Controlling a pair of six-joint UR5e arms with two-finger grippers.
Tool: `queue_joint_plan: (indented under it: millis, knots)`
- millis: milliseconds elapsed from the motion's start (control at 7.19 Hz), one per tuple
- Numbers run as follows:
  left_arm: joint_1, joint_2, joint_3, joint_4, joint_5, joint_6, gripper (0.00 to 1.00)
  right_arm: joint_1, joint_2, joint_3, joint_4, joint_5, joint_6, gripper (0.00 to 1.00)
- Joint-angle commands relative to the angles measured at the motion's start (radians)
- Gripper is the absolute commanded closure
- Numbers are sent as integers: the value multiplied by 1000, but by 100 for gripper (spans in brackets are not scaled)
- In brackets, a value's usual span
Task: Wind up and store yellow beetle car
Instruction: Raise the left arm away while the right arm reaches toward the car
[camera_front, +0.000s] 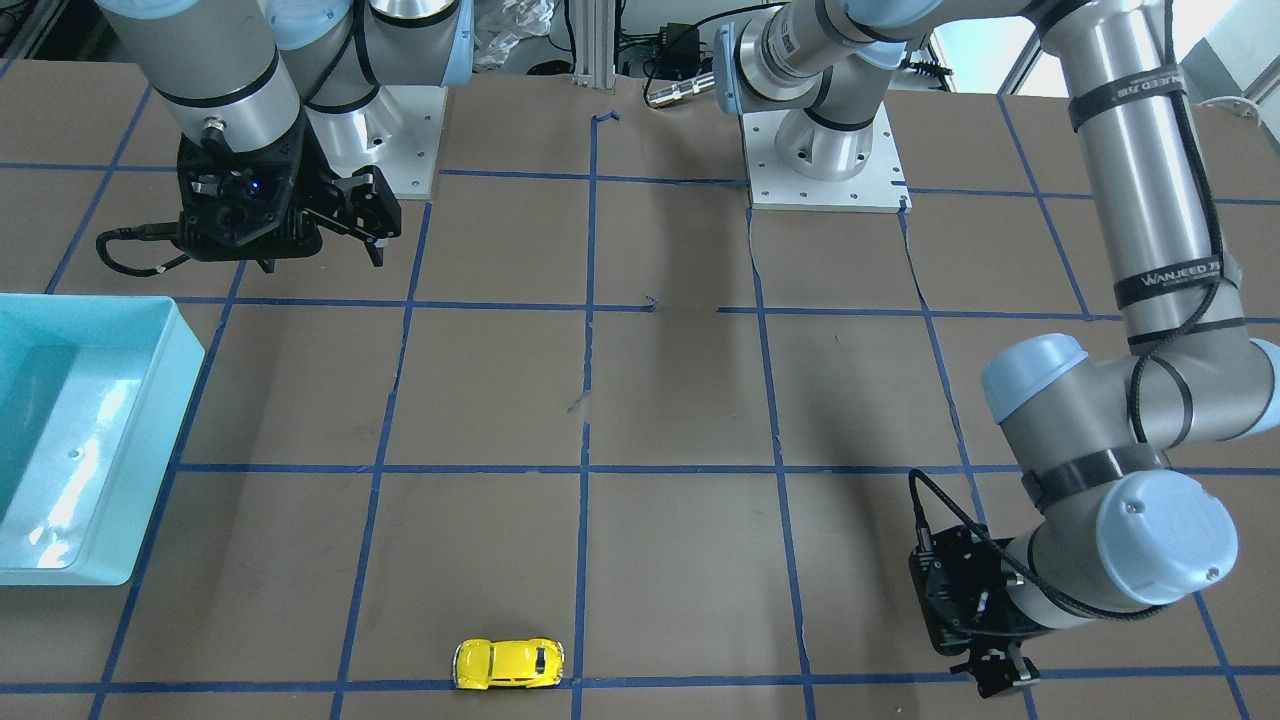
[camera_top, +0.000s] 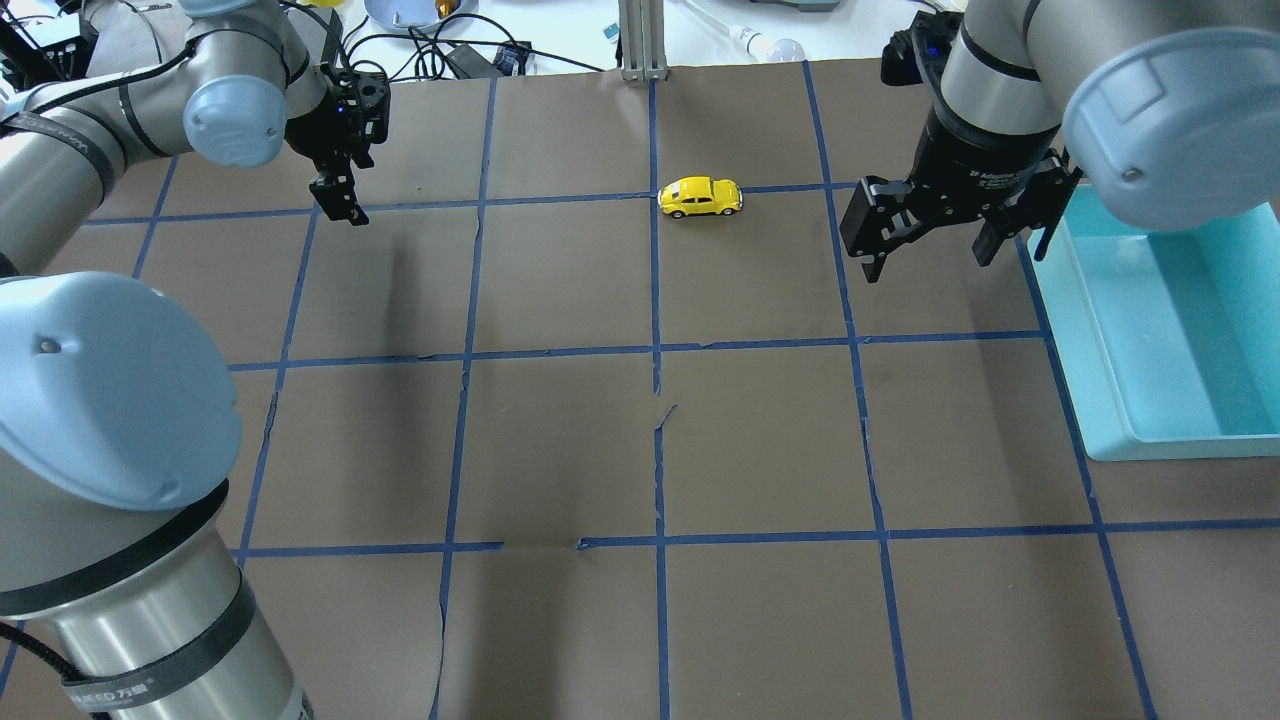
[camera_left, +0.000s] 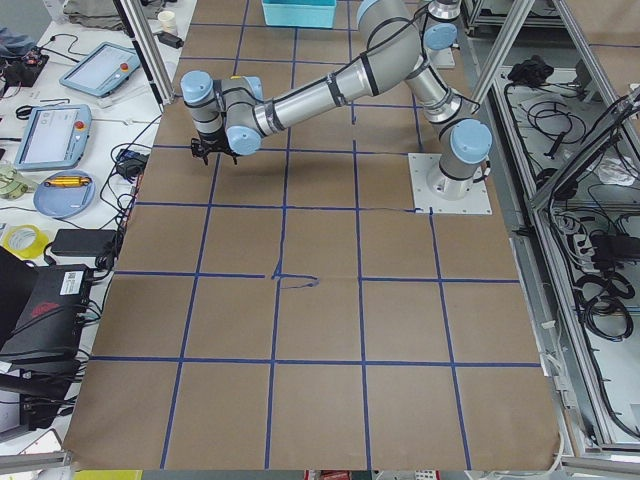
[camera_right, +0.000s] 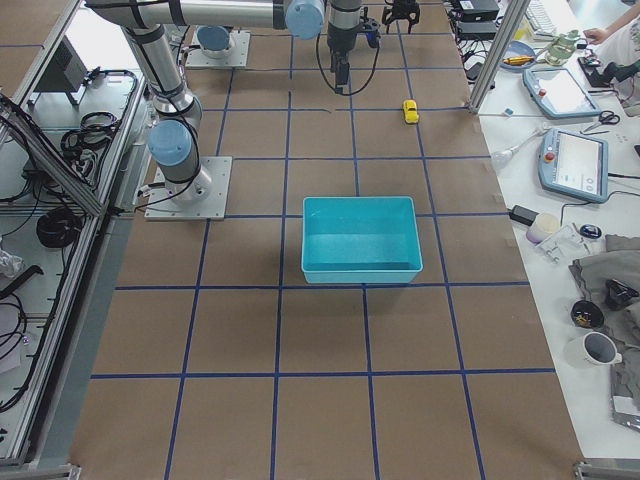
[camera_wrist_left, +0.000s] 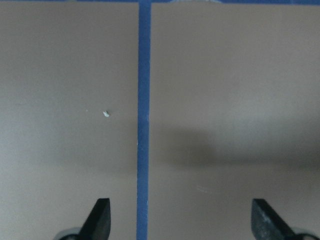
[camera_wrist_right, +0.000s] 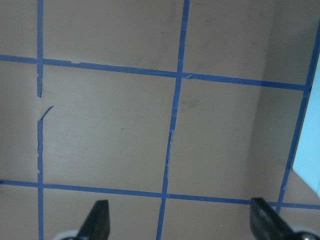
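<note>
left gripper (camera_top: 342, 205): jaws apart, hovering | right gripper (camera_top: 928, 260): jaws apart, hovering

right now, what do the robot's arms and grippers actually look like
The left arm and right arm are round silver tubes with pale blue caps at the joints. Black straps printed WANJEED tie a thin black cable along the left one. The left gripper and right gripper are black, each with two slim fingers.

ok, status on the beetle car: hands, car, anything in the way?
Left hand open, empty, above bare table. Right hand open, empty, on the teal bin side. The yellow beetle car on the table between them, untouched. Nothing seen blocking it.
</note>
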Motion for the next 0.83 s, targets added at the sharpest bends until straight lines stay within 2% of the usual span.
queue_joint_plan:
  millis: [0, 278, 417, 695]
  knots:
    - [-31, 185, -160, -3, -5, -182, 0, 0, 1, -1, 0, -8, -1, 0]
    - [-65, 378, -294, -3, -4, -472, 0, 0, 1, -1, -1, -13, -33, 0]
    - [-106, 454, -326, -3, 11, -595, 0, 0, 1, -9, -17, -10, -80, 0]
    - [-154, 600, -403, -32, 13, -858, 0, 20, 77, 7, -252, 40, -367, 0]
